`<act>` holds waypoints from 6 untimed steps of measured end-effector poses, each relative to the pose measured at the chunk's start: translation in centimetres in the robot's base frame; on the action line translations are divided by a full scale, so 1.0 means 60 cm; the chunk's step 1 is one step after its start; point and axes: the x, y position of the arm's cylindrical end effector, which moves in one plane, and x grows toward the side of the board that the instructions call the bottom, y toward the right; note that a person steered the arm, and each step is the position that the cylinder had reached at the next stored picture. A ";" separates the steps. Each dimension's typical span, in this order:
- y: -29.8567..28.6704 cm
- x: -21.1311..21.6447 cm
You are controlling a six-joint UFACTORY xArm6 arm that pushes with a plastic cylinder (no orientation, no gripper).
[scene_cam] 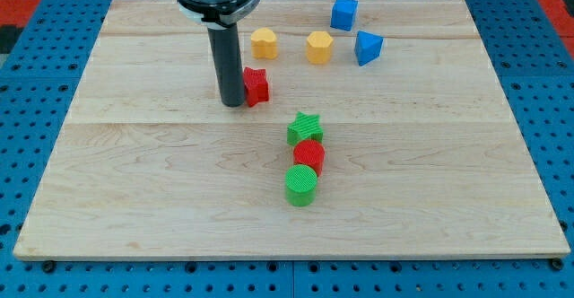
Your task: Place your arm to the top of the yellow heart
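- Wooden tabletop (pixel 134 199) seen on a blue perforated base (pixel 36 65).
- Rod held upright; my tip (pixel 232 104) set down at the view's upper left of centre, touching or just beside the red star-like block (pixel 256 85) on its left.
- No grasping end effector is present, so no open or closed state can be told; the arm ends in a plain rod.
- Yellow heart (pixel 264 42) noted near the view's top, up and right of my tip, apart from it.
- Yellow hexagon (pixel 319 47) right of the heart.
- Blue cube (pixel 344 13) and a blue wedge-like block (pixel 367 47) further right.
- Green star (pixel 305 128), red cylinder (pixel 309 155) and green cylinder (pixel 301 185) packed touching in a column at centre.
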 end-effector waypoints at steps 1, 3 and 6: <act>-0.088 -0.023; -0.088 -0.168; -0.003 -0.264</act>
